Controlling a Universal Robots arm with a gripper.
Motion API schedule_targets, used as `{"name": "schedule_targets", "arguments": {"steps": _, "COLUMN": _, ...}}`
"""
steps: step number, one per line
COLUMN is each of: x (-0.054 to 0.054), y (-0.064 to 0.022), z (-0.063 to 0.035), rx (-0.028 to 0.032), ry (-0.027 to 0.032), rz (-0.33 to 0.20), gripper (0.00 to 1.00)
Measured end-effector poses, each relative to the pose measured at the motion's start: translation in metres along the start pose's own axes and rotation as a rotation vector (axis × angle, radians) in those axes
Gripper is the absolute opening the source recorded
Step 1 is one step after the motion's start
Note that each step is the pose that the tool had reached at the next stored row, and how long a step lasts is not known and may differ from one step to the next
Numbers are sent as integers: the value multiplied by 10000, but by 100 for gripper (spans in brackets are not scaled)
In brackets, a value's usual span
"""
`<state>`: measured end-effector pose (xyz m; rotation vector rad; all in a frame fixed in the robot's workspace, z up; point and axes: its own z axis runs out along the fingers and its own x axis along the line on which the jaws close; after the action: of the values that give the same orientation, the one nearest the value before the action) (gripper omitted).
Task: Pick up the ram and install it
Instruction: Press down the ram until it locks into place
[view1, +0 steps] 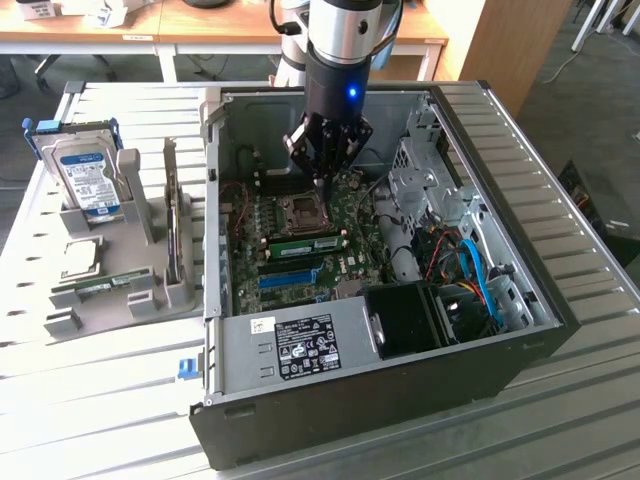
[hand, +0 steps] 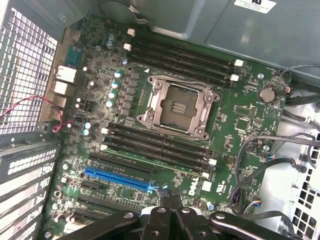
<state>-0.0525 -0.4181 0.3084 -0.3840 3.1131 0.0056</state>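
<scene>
The open computer case lies on a slatted metal table (wooden desks behind). The gripper, fingers pinched together and empty, hangs above the motherboard. The ram sits seated beside the CPU socket.

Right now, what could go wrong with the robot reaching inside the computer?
1. The gripper hangs low inside the computer case, close above the open chip socket. A small slip could bump the socket's delicate contacts.
2. Loose cables lie beside the board, so the arm might snag them when it moves.
</scene>
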Motion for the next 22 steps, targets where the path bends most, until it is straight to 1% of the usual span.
{"name": "schedule_targets", "arguments": {"steps": 9, "x": 0, "y": 0, "z": 0, "rx": 4, "ry": -2, "rz": 765, "gripper": 11}}
{"name": "schedule_targets", "arguments": {"steps": 14, "x": 0, "y": 0, "z": 0, "rx": 3, "ry": 3, "rz": 998, "gripper": 11}}
{"name": "schedule_targets", "arguments": {"steps": 22, "x": 0, "y": 0, "z": 0, "rx": -1, "ry": 37, "rz": 1293, "gripper": 11}}
